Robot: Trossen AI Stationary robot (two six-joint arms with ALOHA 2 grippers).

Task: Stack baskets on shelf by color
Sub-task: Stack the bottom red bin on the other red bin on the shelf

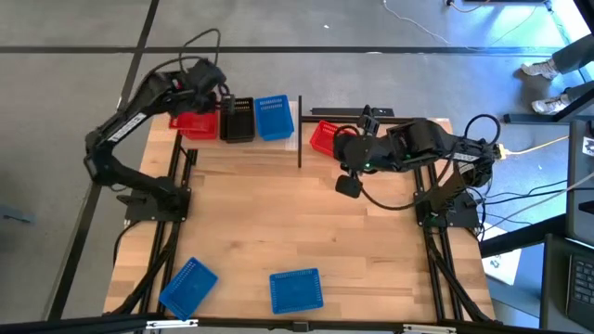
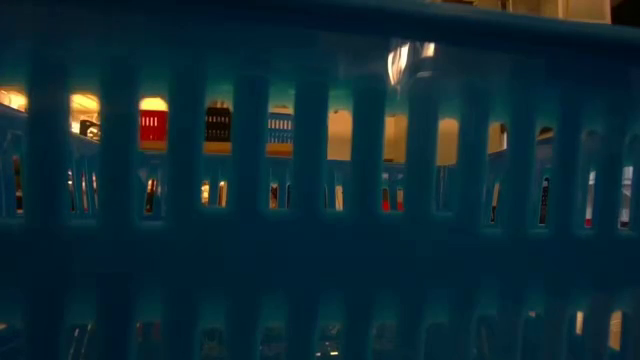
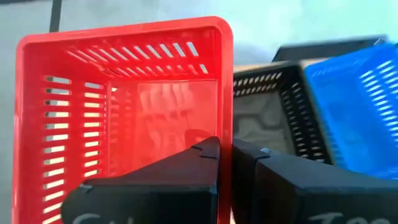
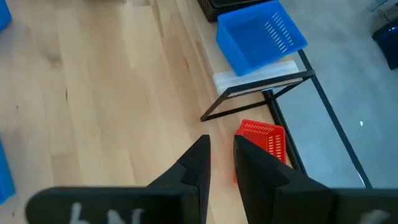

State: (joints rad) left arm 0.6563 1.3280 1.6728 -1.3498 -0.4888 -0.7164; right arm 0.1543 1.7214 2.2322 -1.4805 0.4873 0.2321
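At the table's far left my left gripper [image 1: 210, 104] is shut on a red basket [image 1: 193, 122] that it holds above the pale shelf [image 1: 295, 139]. A black basket [image 1: 237, 121] and a blue basket [image 1: 274, 117] stand beside it in a row. My right gripper [image 1: 342, 148] is at the shelf's right end, part open above a second red basket [image 1: 324, 137]. Two more blue baskets [image 1: 188, 286] [image 1: 296, 290] lie on the tabletop by the near edge. The remaining baskets are not visible. My left gripper [image 3: 225, 152] pinches the red basket's side wall [image 3: 224, 118], the one next to the black basket [image 3: 267, 118], with one finger inside and one outside. It comes from above, and the basket hangs level beneath it. My right gripper [image 4: 222, 146] has nothing between its fingers, which point down. The second red basket [image 4: 264, 138] shows well below, past one finger, by the shelf's black frame.
Thin black shelf posts [image 4: 249, 93] stand near my right gripper. The middle of the wooden tabletop [image 1: 297, 223] is bare. In the low view a blue basket wall [image 2: 320, 200] fills the picture, and the shelf's baskets show only through its slots.
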